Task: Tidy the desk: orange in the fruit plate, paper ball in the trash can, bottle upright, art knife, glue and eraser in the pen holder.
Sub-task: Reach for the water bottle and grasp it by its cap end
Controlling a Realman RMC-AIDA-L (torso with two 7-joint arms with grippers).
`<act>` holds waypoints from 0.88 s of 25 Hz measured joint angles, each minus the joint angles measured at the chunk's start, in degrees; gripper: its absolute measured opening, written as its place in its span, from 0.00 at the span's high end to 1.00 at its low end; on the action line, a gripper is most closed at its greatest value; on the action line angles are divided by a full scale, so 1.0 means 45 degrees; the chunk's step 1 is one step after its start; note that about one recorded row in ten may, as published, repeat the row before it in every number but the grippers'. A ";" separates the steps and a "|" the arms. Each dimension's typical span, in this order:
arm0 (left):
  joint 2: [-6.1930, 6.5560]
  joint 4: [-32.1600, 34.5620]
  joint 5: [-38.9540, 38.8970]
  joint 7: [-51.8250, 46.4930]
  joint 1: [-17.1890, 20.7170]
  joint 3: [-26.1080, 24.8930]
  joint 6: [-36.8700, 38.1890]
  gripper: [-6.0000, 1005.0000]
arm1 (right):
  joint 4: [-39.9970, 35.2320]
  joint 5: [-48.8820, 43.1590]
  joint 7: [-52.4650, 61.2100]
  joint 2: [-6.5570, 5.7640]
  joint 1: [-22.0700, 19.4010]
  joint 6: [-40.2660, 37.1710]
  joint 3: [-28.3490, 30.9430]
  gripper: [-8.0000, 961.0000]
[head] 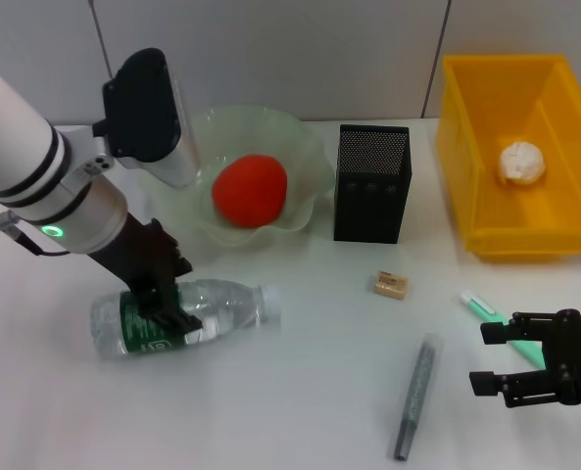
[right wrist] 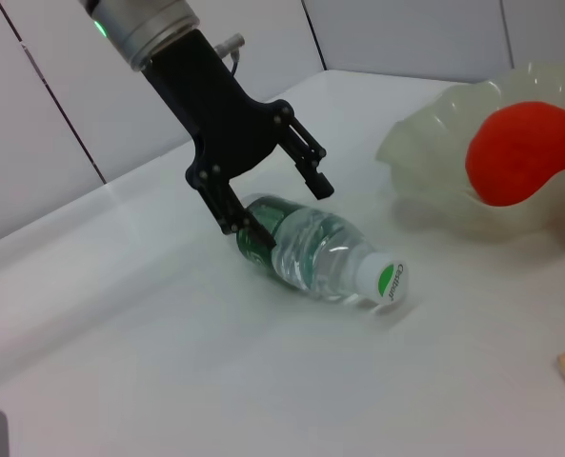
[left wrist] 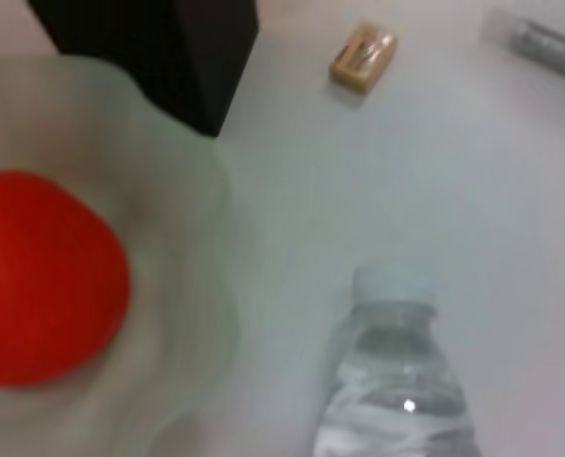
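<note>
The bottle [head: 177, 315] lies on its side between the left claw's [head: 169, 311] wide-spread fingers.

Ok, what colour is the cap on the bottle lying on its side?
White, with a green patch on its top face; the bottle cap shows best in the right wrist view.

The small clear plastic bottle [head: 177, 315] looks glossy, its dark-green label smooth. The round red-orange orange [head: 250, 190] has matt skin. The translucent pale-green ruffled fruit plate [head: 305, 152] looks like frosted plastic. The black square pen holder [head: 370, 183] is fine metal mesh. The white table [head: 300, 411] is smooth and matt.
</note>
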 joint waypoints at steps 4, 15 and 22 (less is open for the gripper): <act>-0.0021 -0.0122 -0.0452 0.0015 0.0001 0.0432 -0.0019 0.33 | 0.0000 0.0000 0.0000 0.0014 0.0001 -0.0001 0.0000 0.14; -0.0065 -0.0344 -0.1490 -0.0007 0.0065 0.1208 -0.0399 0.34 | 0.0020 0.0000 0.0000 0.0026 -0.0034 -0.0009 -0.0012 0.14; -0.0065 -0.1079 -0.1980 0.0003 -0.0177 0.1461 -0.0665 0.34 | 0.0020 0.0001 0.0000 0.0026 -0.0024 -0.0008 -0.0019 0.14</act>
